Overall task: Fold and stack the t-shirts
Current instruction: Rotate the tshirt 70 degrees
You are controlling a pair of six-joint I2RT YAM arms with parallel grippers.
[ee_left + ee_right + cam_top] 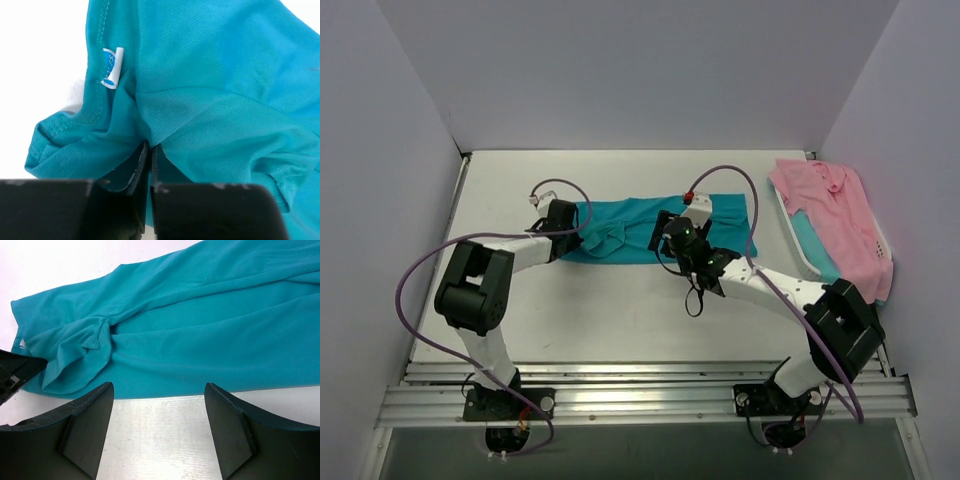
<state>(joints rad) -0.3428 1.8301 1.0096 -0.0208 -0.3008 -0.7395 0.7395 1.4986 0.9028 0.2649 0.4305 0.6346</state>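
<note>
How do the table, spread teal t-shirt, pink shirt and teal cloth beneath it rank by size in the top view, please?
1. the table
2. the spread teal t-shirt and the pink shirt, too close to rank
3. the teal cloth, mostly hidden

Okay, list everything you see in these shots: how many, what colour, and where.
teal t-shirt: one, teal, spread across mid-table
pink shirt: one, light pink, on the tray
second teal shirt: one, under the pink shirt
tray: one, white, table's right edge
table: one, white
rails: silver, near edge
left end effector: black, shut on the teal t-shirt's left end
right end effector: black, open, above its near edge
</note>
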